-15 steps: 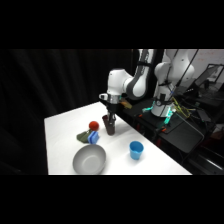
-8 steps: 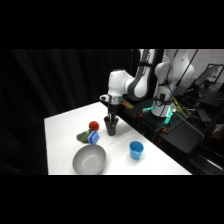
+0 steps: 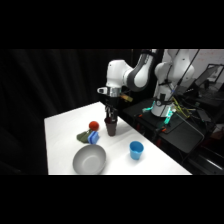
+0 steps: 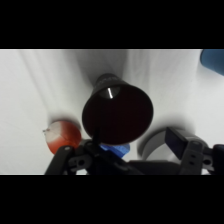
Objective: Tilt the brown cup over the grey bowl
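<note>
The gripper has risen and opened since the earlier frame. Grey bowl (image 3: 89, 160) sits lower left, blue cup (image 3: 136, 150) lower centre-right. Farther back, brown cup (image 3: 111, 127) stands upright under the gripper (image 3: 110, 116); jaw state: open.

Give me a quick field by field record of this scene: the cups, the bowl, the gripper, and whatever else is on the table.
brown cup: upright on the table, not tilted
gripper: directly above the brown cup, at its rim
grey bowl: in front of the brown cup, apart from it
blue cup: upright, off to the side
other items: red ball beside the brown cup
task state: cup set down and released
</note>
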### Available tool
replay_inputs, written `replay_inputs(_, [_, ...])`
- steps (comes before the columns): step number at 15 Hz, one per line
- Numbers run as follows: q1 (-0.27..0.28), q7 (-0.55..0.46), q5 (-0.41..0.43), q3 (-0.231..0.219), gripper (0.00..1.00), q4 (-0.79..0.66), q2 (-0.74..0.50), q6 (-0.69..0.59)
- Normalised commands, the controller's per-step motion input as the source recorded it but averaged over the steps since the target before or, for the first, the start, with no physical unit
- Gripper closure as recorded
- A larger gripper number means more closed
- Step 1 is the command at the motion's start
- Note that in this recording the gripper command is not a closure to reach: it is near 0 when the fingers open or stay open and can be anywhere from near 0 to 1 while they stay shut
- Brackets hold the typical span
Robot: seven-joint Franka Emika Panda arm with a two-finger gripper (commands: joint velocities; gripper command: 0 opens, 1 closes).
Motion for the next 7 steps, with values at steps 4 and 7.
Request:
replay_inputs(4, [0.086,0.34,-0.395,-0.143,0.0,-0.07,-0.57,-0.37])
replay_inputs(7, [-0.02,0.42,-0.451,-0.058,0.0,-0.03,-0.44,-0.36])
